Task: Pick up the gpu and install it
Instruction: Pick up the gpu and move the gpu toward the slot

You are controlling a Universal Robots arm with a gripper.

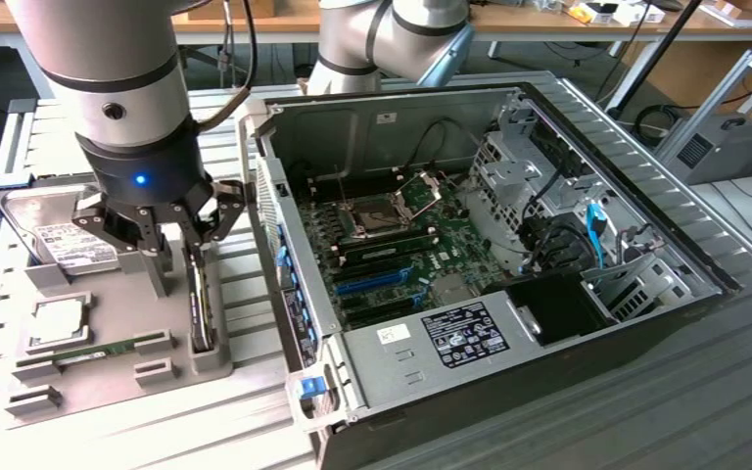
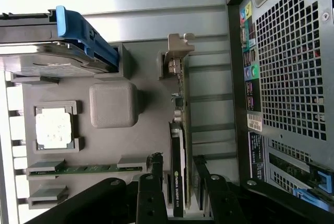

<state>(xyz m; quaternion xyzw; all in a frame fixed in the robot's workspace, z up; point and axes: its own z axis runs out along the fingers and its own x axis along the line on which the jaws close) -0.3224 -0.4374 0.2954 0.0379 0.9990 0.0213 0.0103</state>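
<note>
gripper [image 2: 177, 161]: one, two dark fingers [image 2: 152, 187], partly open, not clamped on anything as far as I can see
gpu [image 2: 178, 140]: just one, standing on edge in its slot, right between the fingers with a sliver of gap each side
gpu looks: slim dark card, green board edge, black cooler face, silver bracket [image 2: 177, 51] at the end farthest from the fingers
tray [image 2: 151, 104]: one grey holder under the gripper
other parts on it: one hard drive [image 1: 63, 235], one CPU [image 2: 54, 126], one memory stick [image 2: 83, 168], all off to one side of the gripper
computer case [image 1: 350, 127]: one, open, on the gripper's other side
</note>
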